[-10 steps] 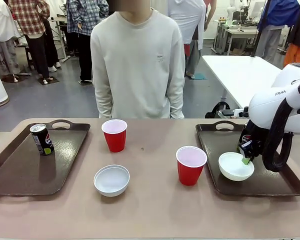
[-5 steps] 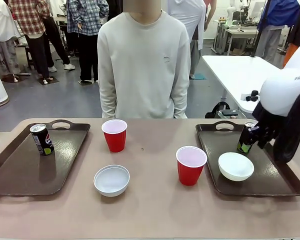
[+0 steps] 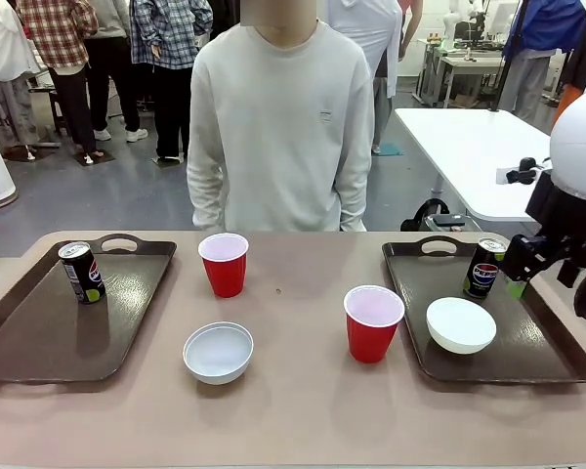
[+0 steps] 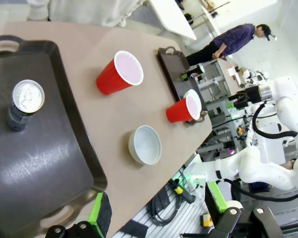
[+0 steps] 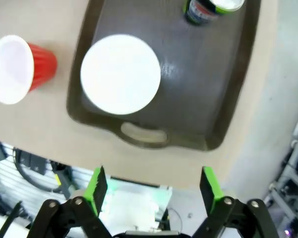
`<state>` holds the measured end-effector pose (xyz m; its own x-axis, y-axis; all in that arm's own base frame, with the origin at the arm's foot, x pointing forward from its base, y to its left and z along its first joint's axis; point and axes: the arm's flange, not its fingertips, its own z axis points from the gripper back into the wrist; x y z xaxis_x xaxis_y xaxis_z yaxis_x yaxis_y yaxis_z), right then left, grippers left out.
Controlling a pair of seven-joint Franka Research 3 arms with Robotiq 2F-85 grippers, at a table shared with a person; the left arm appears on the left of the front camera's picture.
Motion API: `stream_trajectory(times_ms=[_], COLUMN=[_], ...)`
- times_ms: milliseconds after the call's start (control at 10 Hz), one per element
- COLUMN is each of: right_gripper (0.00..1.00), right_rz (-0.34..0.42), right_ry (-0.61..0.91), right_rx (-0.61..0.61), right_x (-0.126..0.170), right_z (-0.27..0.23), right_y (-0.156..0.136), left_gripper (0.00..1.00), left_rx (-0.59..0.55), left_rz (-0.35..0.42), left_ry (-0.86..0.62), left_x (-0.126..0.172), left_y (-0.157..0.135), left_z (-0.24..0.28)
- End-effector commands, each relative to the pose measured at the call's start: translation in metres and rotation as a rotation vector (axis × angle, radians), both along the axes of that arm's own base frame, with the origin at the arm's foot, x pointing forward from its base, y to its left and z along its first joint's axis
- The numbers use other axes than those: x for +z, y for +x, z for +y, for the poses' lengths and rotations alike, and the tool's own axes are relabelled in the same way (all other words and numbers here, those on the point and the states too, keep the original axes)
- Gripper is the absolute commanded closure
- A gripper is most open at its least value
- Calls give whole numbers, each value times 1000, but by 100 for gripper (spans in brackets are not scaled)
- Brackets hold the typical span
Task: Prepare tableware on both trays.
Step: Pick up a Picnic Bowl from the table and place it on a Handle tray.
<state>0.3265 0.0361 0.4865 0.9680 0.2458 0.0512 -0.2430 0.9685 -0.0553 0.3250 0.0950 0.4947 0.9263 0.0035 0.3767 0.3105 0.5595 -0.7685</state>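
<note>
The right arm (image 3: 578, 147) comes in from the right edge, its white upper joint held high and its black wrist angled down and to the left. The right tool (image 3: 516, 276) hangs in the air at the wrist's end, touching nothing. Seen from its own wrist, its green-padded fingers (image 5: 97, 187) stand wide apart with nothing between them. The left tool (image 4: 156, 208) is raised well above the worktop, its jaws spread wide and empty, its green pads (image 4: 96, 216) low in the view.
</note>
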Motion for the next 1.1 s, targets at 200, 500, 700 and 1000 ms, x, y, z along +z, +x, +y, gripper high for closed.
stream_trajectory(times_ms=[200, 500, 700, 1000], right_gripper=[2, 0, 0, 0], right_rz=[-2, 641, 581, 289], right_ry=[0, 866, 1145, 1601], right_rx=[0, 452, 188, -282], right_x=[3, 35, 62, 70], right_z=[0, -29, -71, -132], right_y=[-2, -1, 8, 10], left_gripper=[0, 0, 0, 0], left_rx=[-1, -1, -1, -1], left_rz=[-6, -6, -6, -6], left_ry=[-11, -11, -11, -11], left_x=[1, 1, 1, 1], left_y=[0, 0, 0, 0], left_z=[1, 1, 1, 1])
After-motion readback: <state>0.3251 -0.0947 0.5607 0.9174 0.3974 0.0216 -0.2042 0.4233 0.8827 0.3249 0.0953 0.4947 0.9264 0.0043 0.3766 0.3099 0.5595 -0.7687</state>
